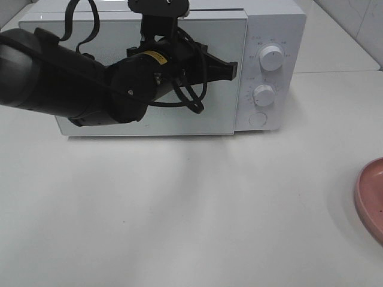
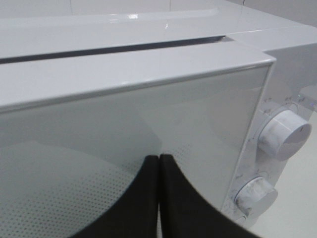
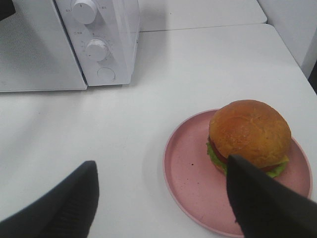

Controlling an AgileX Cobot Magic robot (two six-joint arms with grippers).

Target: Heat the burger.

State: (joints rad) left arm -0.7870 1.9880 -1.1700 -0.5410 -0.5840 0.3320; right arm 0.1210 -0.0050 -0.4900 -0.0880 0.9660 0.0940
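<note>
Only the right wrist view showed the burger (image 3: 249, 133) on its pink plate (image 3: 190, 176), right gripper (image 3: 163, 198) spread above; the left gripper (image 2: 159, 198), pressed together, faced the microwave (image 1: 275, 36) door.

The burger (image 3: 249, 135), glossy golden-brown bun over red tomato and green lettuce, sits upright on the pink plate (image 3: 190, 171), toward the rim farthest from the right gripper.

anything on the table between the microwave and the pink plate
No. In the right wrist view, only bare white table lies between the microwave and the pink plate holding the burger.
</note>
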